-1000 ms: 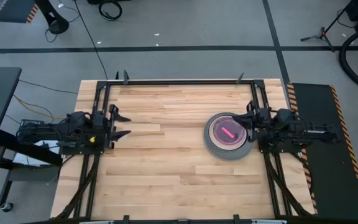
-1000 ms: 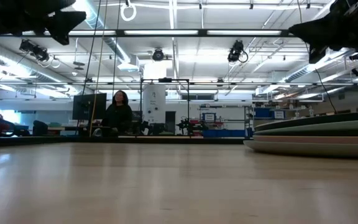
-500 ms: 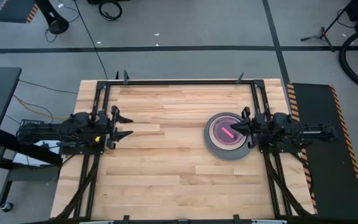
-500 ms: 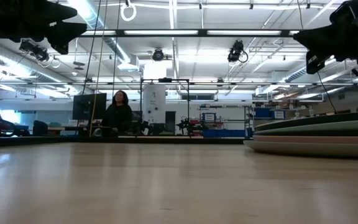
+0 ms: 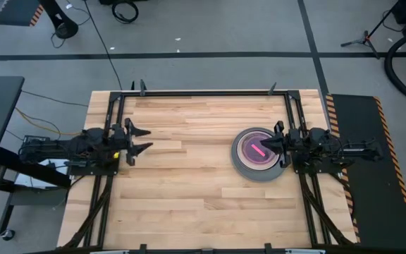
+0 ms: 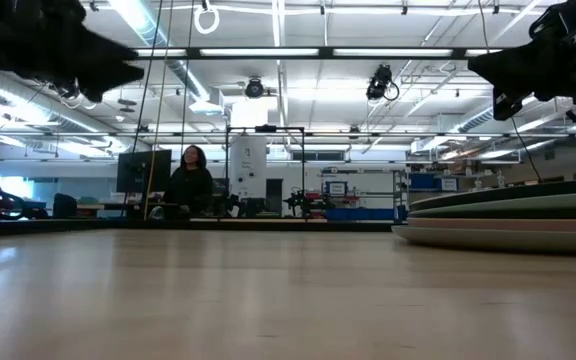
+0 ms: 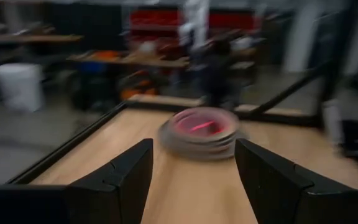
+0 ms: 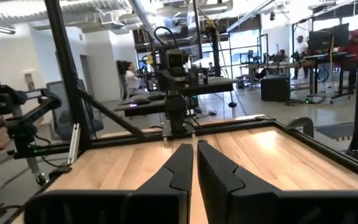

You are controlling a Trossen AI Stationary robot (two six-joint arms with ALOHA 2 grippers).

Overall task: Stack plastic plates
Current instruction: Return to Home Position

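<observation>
My left gripper hangs over the left side of the table with its 2 fingers spread wide and nothing between them. My right gripper is raised at the right side with its fingers pressed together and empty, its tips over the right rim of the stack of plates. That stack lies in 1 pile on the right half of the table, a large grey one at the bottom and a red-pink one showing on top

One plate stack — plates uncountable, two claws, one table, several people
</observation>
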